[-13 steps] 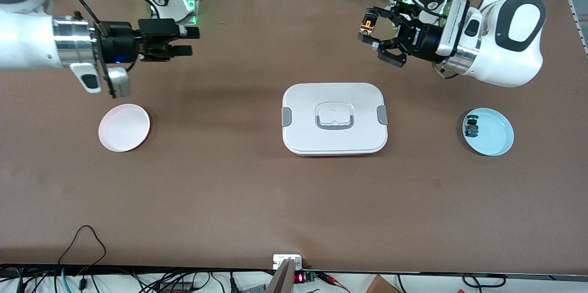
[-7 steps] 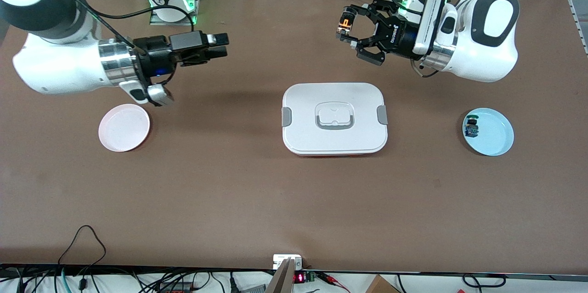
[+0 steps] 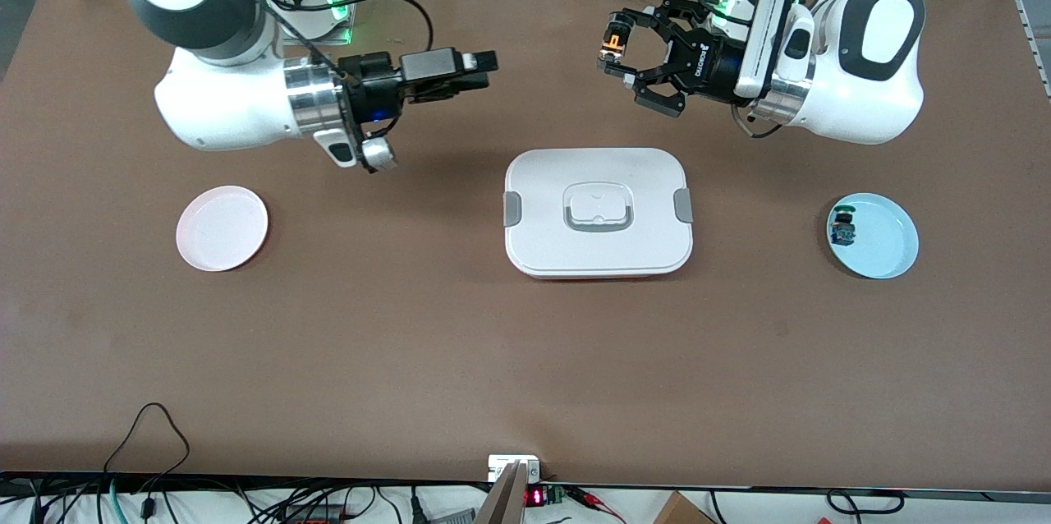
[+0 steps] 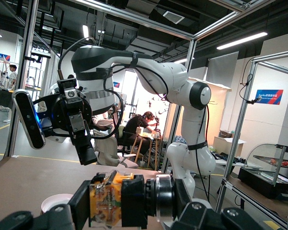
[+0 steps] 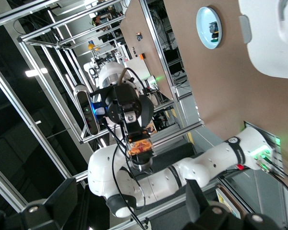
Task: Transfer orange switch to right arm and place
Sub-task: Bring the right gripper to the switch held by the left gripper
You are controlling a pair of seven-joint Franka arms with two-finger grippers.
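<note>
Entry, front view, read across from the right arm's end of the surface (image 3: 525,376) to the left arm's.

1. Pink plate (image 3: 222,227): bare, on the surface near my right arm's end; my guess is that this is where the placing ends.

2. My right end effector (image 3: 480,72): released, fingers apart and holding nothing, up in the air over bare surface between the pink plate and the white lidded box (image 3: 598,212). It points level toward my other hand.

3. White lidded box: mid-surface, closed, touched by neither arm.

4. Orange switch (image 3: 612,43): off the surface, clenched at the tips of my left end effector (image 3: 617,64), over bare surface beside the box's top edge. In the left wrist view its long axis runs crosswise to my fingers, orange body at one end, black head at the other.

5. Governing relation: the switch lies straight ahead of my right end effector, a clear gap between. The right arm must close that gap and, I judge, take the exposed end.

6. Blue plate (image 3: 891,241): carries the blue-bodied switch (image 3: 842,227); not wanted.
</note>
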